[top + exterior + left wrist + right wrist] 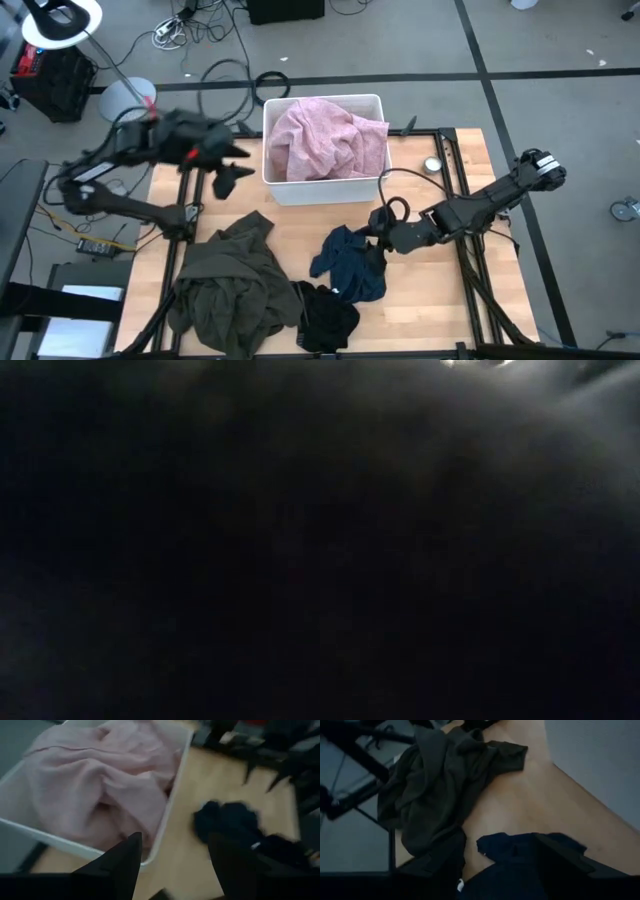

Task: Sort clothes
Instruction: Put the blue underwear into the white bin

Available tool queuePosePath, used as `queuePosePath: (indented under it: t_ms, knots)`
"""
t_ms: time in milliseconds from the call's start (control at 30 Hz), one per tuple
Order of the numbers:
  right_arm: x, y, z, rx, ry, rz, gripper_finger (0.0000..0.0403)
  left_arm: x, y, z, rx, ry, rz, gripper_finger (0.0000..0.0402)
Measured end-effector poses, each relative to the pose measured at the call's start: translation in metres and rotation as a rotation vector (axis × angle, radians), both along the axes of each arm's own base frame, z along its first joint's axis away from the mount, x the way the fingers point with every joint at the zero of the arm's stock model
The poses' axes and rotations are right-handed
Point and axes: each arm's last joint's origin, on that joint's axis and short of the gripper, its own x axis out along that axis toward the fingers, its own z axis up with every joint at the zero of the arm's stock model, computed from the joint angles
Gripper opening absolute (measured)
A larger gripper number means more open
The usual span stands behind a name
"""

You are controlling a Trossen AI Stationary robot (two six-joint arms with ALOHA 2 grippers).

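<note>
inside, the white bin [372, 186] holds the pink garment [322, 138] (both claws gape).

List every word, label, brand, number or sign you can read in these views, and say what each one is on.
None can be read in any view.
The pink garment, white bin, olive-green garment and dark blue garment show no print.
The low view is dark throughout.

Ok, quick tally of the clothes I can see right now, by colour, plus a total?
Pink garment, in the white bin: 1
Olive-green garment, on the table: 1
Dark blue garment, on the table: 1
Black garment, on the table: 1
Total: 4
</note>
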Motion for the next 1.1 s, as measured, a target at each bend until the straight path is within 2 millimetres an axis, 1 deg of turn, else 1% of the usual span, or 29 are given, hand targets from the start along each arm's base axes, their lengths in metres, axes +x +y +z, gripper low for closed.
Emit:
queuePosePath:
  t_ms: [167, 300, 367, 500, 633, 700, 800, 900, 1000, 1100]
  knots:
    - [0.002, -0.005, 0.007, -0.122, 0.085, 0.097, 0.0229, -0.031, -0.016, -0.029, -0.100, -0.169, -0.009, 0.0234]
    - [0.008, -0.007, 0.005, -0.214, 0.197, 0.159, 0.0229, -0.050, -0.024, -0.060, -0.165, -0.218, -0.024, 0.0234]
    - [0.017, -0.004, 0.004, -0.263, 0.245, 0.201, 0.0229, -0.058, -0.026, -0.074, -0.187, -0.236, -0.034, 0.0234]
    - [0.039, 0.003, -0.013, -0.340, 0.401, 0.268, 0.0229, -0.067, -0.026, -0.099, -0.164, -0.222, -0.042, 0.0234]
    - [0.061, 0.006, -0.034, -0.329, 0.513, 0.283, 0.0229, -0.069, -0.026, -0.119, -0.102, -0.175, -0.059, 0.0234]
    - [0.070, 0.008, -0.047, -0.323, 0.538, 0.278, 0.0229, -0.067, -0.025, -0.127, -0.094, -0.163, -0.046, 0.0234]
    - [0.081, 0.010, -0.064, -0.305, 0.556, 0.262, 0.0229, -0.064, -0.025, -0.134, -0.018, -0.143, -0.096, 0.0234]
    - [0.088, 0.011, -0.084, -0.282, 0.612, 0.249, 0.0229, -0.060, -0.027, -0.141, -0.018, -0.135, -0.172, 0.0234]
    - [0.094, 0.011, -0.104, -0.248, 0.655, 0.195, 0.0229, -0.055, -0.029, -0.150, -0.036, -0.153, -0.245, 0.0234]
    - [0.100, 0.011, -0.120, -0.199, 0.672, 0.127, 0.0224, -0.050, -0.030, -0.160, -0.049, -0.190, -0.279, 0.0234]
